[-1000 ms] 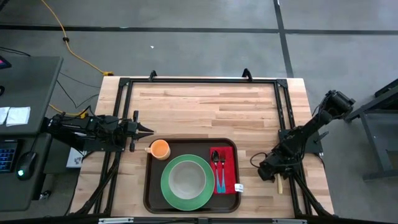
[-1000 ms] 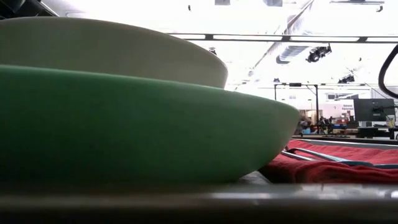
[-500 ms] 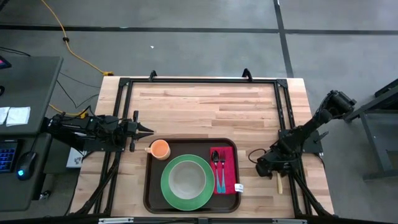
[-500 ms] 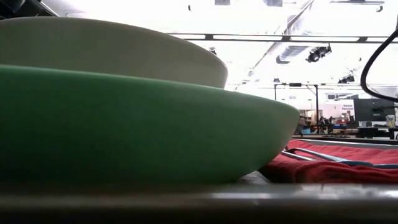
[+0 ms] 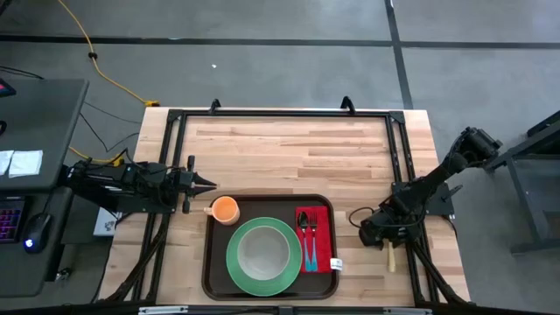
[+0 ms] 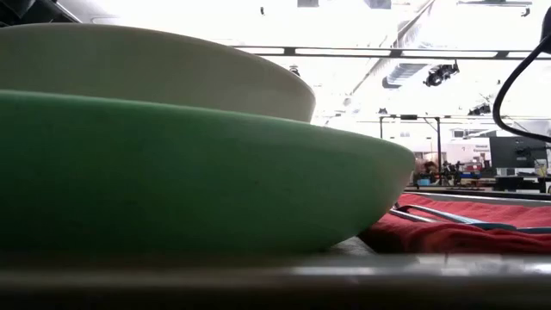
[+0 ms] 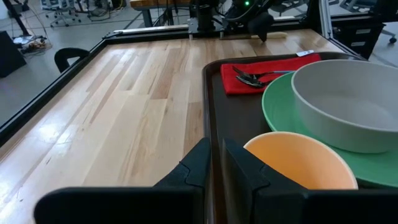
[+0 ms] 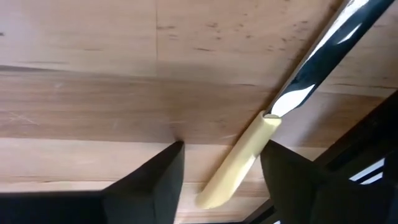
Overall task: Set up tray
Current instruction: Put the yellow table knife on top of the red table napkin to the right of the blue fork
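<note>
The dark brown tray (image 5: 213, 262) lies at the table's near edge. On it are a green plate (image 5: 234, 262) holding a pale bowl (image 5: 262, 250), an orange cup (image 5: 226, 209) and a red napkin (image 5: 320, 233) with a spoon and fork (image 5: 305, 229). A knife with a cream handle (image 8: 239, 162) and a shiny blade (image 8: 317, 56) lies flat on the wood right of the tray. My right gripper (image 8: 222, 146) hangs over it, open, one finger on each side of the handle. My left gripper (image 7: 214, 158) is slightly open, just left of the cup.
A black metal frame (image 5: 280, 112) runs around the table's left, far and right sides. One frame bar passes close to the knife (image 8: 367, 149). Bare wood (image 5: 289, 157) stretches from the tray to the far edge. In the low view the plate (image 6: 172, 172) fills most of the picture.
My right gripper has shifted a little toward the table's far edge, so more of the knife's cream handle shows beside it in the high view. The knife itself and everything on the tray have stayed put.
</note>
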`<action>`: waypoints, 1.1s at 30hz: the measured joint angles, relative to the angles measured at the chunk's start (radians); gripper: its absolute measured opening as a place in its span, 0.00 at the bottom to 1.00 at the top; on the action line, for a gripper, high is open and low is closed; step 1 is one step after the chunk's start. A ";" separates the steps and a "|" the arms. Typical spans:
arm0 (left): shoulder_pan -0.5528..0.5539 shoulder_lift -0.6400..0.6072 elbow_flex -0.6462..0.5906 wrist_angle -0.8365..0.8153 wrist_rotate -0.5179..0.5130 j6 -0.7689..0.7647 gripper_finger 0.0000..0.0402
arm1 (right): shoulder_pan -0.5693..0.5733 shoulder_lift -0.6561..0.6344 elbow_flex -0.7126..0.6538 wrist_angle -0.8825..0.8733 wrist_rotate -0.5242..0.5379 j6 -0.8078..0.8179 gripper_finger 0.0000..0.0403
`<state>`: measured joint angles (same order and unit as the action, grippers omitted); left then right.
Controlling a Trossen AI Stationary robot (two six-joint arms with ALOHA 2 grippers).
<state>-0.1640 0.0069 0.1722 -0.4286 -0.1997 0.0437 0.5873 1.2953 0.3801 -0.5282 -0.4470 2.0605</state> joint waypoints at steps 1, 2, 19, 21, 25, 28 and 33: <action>0.000 0.000 0.000 0.000 0.000 0.000 0.18 | 0.000 0.000 -0.001 -0.001 -0.005 0.000 0.45; 0.000 0.000 0.000 0.000 0.000 0.000 0.18 | 0.000 0.000 -0.001 -0.001 -0.007 0.000 0.43; 0.000 0.000 0.000 0.000 0.000 0.000 0.18 | 0.001 0.001 -0.003 0.018 -0.025 0.001 0.23; 0.000 0.000 0.000 0.000 0.000 0.000 0.18 | 0.001 0.001 -0.003 0.026 -0.027 0.001 0.21; 0.000 0.000 0.000 0.000 0.000 0.000 0.18 | 0.001 0.001 -0.003 0.038 -0.029 0.001 0.17; 0.000 0.000 0.000 0.000 0.000 0.000 0.18 | 0.001 0.001 -0.003 0.049 -0.032 0.001 0.15; 0.000 0.000 0.000 0.000 0.000 0.000 0.18 | 0.001 0.001 -0.003 0.059 -0.034 0.001 0.09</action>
<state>-0.1642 0.0067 0.1722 -0.4286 -0.1997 0.0437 0.5884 1.2964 0.3767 -0.4689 -0.4808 2.0616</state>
